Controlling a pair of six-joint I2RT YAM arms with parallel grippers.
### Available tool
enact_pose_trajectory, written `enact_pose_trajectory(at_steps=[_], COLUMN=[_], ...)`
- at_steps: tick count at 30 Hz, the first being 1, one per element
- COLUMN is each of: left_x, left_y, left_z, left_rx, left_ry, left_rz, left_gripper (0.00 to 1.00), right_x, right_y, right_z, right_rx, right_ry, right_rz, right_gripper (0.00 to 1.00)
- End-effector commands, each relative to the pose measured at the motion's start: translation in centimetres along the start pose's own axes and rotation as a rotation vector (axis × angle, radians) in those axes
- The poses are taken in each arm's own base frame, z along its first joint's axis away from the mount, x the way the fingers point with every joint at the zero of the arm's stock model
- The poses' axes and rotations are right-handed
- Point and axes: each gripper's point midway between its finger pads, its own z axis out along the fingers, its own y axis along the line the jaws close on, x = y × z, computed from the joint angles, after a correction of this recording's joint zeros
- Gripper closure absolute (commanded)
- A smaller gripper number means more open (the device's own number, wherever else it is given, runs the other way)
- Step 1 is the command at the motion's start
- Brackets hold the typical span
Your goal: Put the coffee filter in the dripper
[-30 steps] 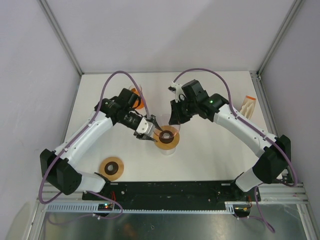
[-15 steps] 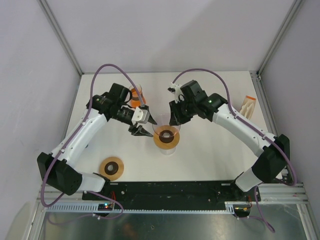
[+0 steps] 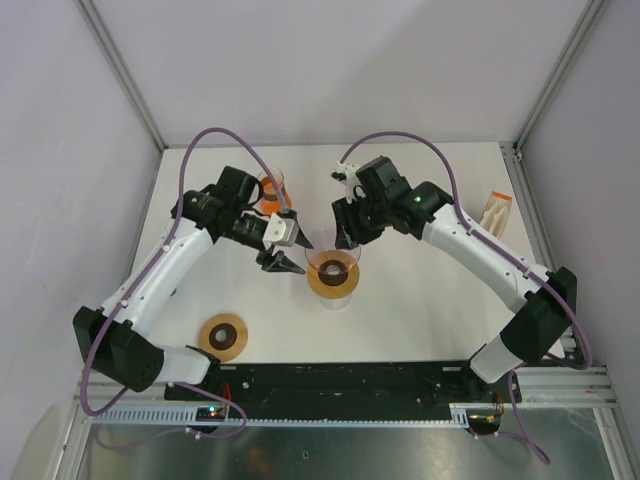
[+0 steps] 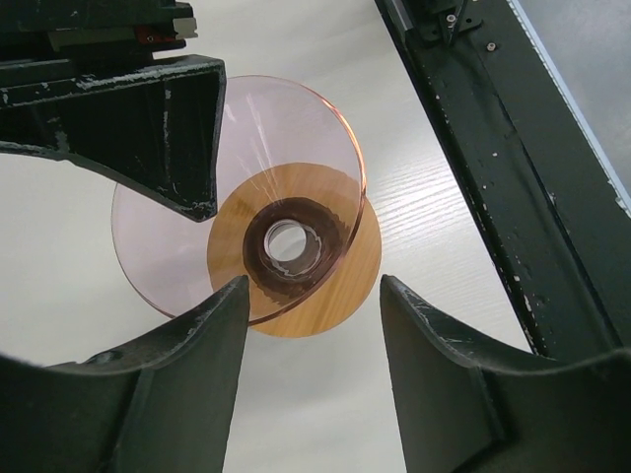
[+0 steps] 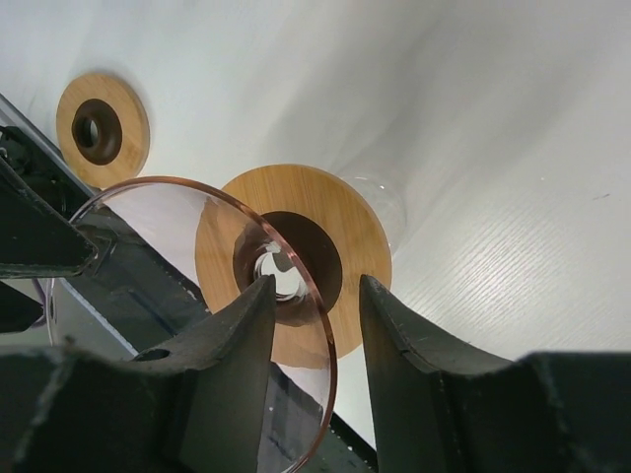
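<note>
The dripper [image 3: 333, 272], a clear pink glass cone on a round wooden collar, stands mid-table. It fills the left wrist view [image 4: 296, 286] and the right wrist view [image 5: 345, 212]. My left gripper [image 3: 294, 255] is open and empty, just left of the dripper, apart from it [image 4: 314, 291]. My right gripper [image 3: 346, 238] is open at the cone's far rim; the thin glass rim passes between its fingers [image 5: 315, 296]. The beige folded coffee filter [image 3: 497, 211] lies at the table's right edge, far from both grippers.
A second glass vessel with orange inside [image 3: 272, 190] stands behind my left wrist. A loose wooden ring with a dark centre [image 3: 223, 336] lies near the front left, also in the right wrist view [image 5: 102, 128]. The black base rail [image 3: 330, 378] runs along the near edge.
My left gripper has drawn back left from the dripper's centre and then held still. My right gripper has opened partway at the rim. The dripper has not moved.
</note>
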Motion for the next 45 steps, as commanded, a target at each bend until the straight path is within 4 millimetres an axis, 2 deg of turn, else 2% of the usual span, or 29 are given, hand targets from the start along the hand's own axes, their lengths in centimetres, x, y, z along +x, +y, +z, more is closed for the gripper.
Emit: enact_pose_trajectory(at_steps=[1,8,13,20,25,33,45], left_x=[-1.4,-1.1,-1.0,-1.0,-0.6,0.0,0.8], left_y=[0.1,0.1,0.2,1.1,2.0,2.4,2.7], left_z=[-1.1,-1.9,-2.6,-4.0,-5.1,-5.8,-6.3], left_rx=[-0.039,-0.073,-0.103,-0.162,-0.208,-0.238,-0.258], left_ry=[-0.004,0.015,0.033,0.053,0.057,0.064,0.073], left_rz=[0.021,0.003,0.005,-0.005,-0.023,-0.048,-0.068], left_gripper=[0.40,0.39,0.39,0.39,0.39,0.39,0.38], right_x=[-1.3,-0.3,-0.4,-0.8,-0.9,-1.0,-1.6], right_y=[0.1,-0.5,-1.0,-2.0,-3.8,-6.7,-14.7], right_z=[-0.8,-0.5,-0.5,-0.7,-0.8,-0.7,-1.5], right_rx=[0.039,0.071,0.100,0.156,0.192,0.195,0.238], right_ry=[-0.025,0.010,0.006,-0.006,-0.004,0.010,-0.016], right_rz=[-0.042,-0.048,-0.049,-0.056,-0.024,0.032,0.164], right_gripper=[0.58,0.69,0.80,0.87,0.92,0.91,0.91])
